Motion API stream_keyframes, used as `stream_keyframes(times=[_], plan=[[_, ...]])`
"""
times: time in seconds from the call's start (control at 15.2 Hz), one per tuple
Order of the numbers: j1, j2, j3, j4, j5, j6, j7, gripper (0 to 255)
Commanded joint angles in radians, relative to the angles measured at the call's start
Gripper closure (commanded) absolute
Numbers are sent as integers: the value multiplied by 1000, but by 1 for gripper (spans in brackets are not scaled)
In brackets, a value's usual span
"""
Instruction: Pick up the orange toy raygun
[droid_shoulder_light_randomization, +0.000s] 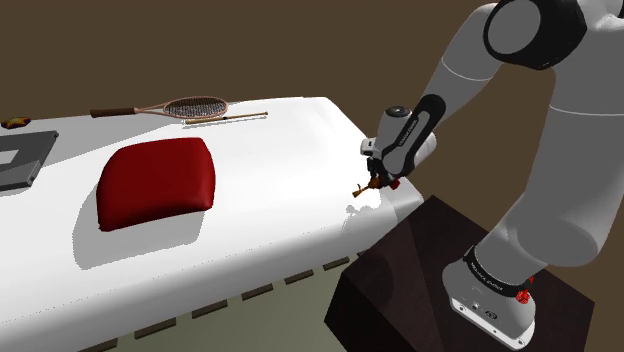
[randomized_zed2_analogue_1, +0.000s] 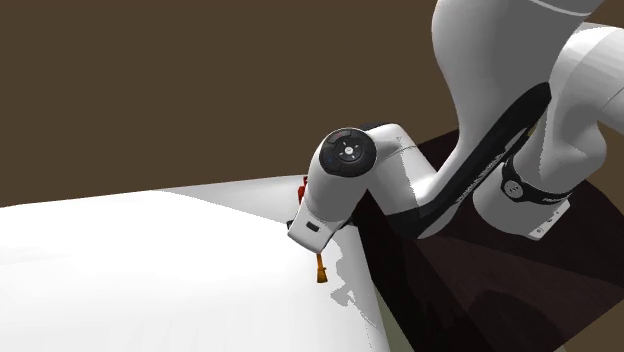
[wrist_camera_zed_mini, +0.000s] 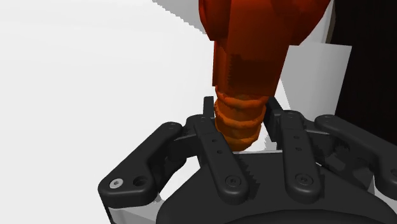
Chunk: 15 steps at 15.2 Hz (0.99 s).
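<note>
Occlusion first. In the shoulder view the wrist housing covered most of the tool (droid_shoulder_light_randomization: 376, 181). The raygun (droid_shoulder_light_randomization: 366, 187) read as a small red-orange sliver at its tip, shape not readable. In the second exterior view the hand's white body blocked the fingers. There the raygun (randomized_zed2_analogue_1: 320, 270) peeked out as an orange stub at 6 o'clock of the hand, plus a red speck at 11 o'clock. In the wrist view the raygun (wrist_camera_zed_mini: 245, 70) was cut off by the frame edge, so its far end couldn't be made out. What showed was an orange-red body with a ribbed orange neck.

Tool (wrist_camera_zed_mini: 242, 109) state: narrowed to a partial gap, both fingers (wrist_camera_zed_mini: 216, 149) pressed on the ribbed neck, one each side, so the raygun was gripped. The rest of it stuck out past the fingertips, away from the palm.

Location, shoulder view: at the tabletop (droid_shoulder_light_randomization: 270, 200) corner nearest the stand (droid_shoulder_light_randomization: 430, 280), roughly 3 o'clock of the red cushion (droid_shoulder_light_randomization: 158, 183) and well apart from it. Its shadow (droid_shoulder_light_randomization: 358, 210) sat on the tabletop just at 6 o'clock of it. Couldn't tell whether the raygun's low end touched the surface or hung just clear. The racket (droid_shoulder_light_randomization: 185, 108) lay along the far edge, 12 o'clock of the cushion. A grey slab (droid_shoulder_light_randomization: 20, 160) at 9 o'clock was cut off by the frame.
</note>
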Motion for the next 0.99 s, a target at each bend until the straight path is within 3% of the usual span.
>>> stream_keyframes(times=[0.0, 0.92], plan=[[7, -30, -7, -7, -5, -23, -1, 255], [39, -242, -49, -36, -50, -203, 0, 255]])
